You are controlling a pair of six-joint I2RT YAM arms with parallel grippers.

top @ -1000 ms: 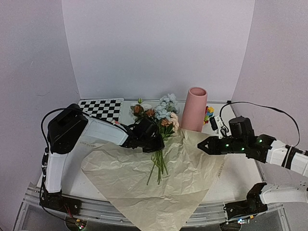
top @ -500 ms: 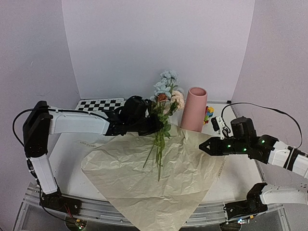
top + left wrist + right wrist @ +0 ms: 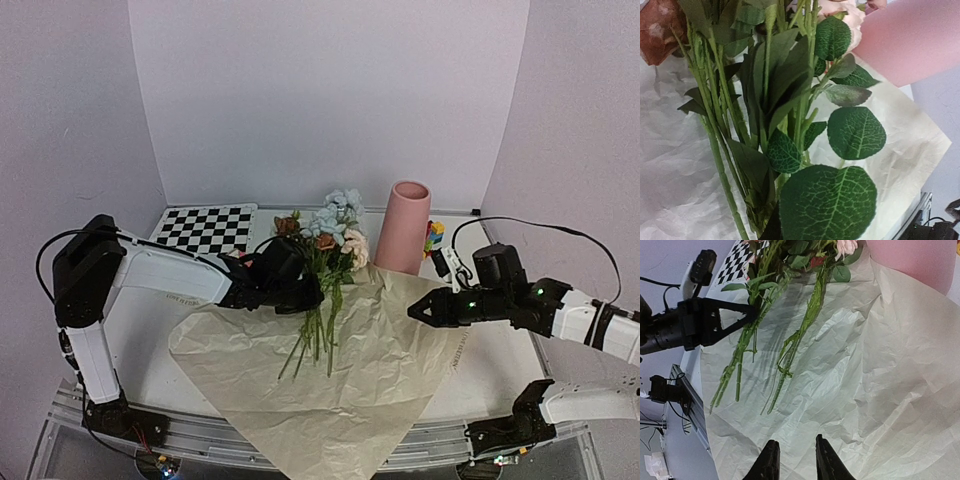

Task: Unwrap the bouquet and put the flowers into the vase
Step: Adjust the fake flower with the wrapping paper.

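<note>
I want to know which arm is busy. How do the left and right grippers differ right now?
The left gripper is shut on the stems of the flowers; the right gripper holds nothing. The left gripper's jaws are pinched together; the right gripper's stand slightly apart. The left gripper sits by the blooms; the right gripper points at the paper from the other side. Both are black and two-fingered.

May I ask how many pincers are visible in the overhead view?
2. The left pincer grips the flowers above the paper; the right pincer hovers, empty, over its right edge.
</note>
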